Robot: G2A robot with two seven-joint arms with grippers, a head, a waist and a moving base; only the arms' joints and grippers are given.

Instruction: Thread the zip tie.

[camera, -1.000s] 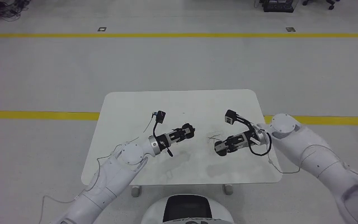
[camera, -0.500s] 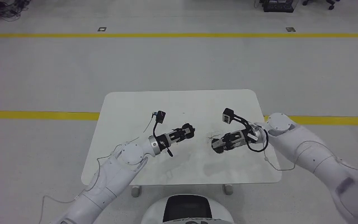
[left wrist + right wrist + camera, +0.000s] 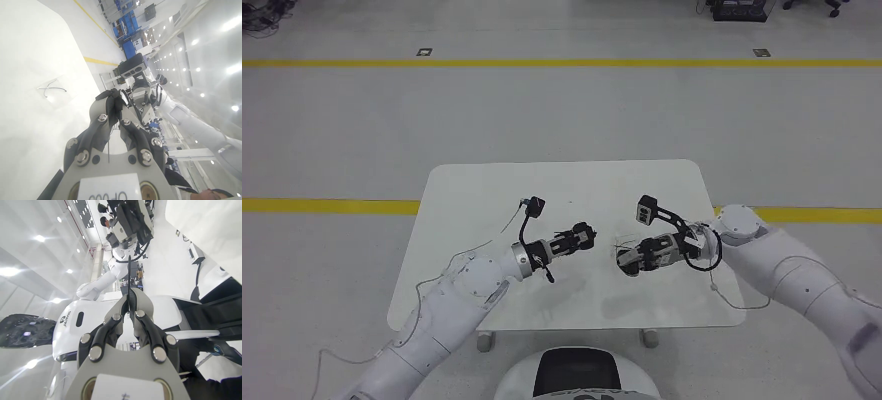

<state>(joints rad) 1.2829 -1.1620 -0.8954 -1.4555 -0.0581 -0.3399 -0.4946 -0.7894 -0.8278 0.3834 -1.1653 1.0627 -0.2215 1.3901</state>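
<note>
1. Zip tie [image 3: 129, 275]: it was a thin black strip, held up in the air over the middle part of the table [image 3: 492, 200].
2. The right gripper [image 3: 130, 292] had its fingers pressed together on the zip tie. The free end of the zip tie stuck out straight past the fingertips, in the direction of the other arm.
3. The left gripper [image 3: 113, 94] was facing the right gripper, near it but not touching it. Its fingers were together at the tips.
4. Behind the left fingertips, a thin dark line [image 3: 109, 151] ran between the fingers toward the palm. I could not tell if it was clamped, or if it belonged to the same zip tie.
5. A clear plastic bag [image 3: 56, 91] lay flat on the table, just beside the right gripper in the top view. Some thin dark pieces lay inside it.
</note>
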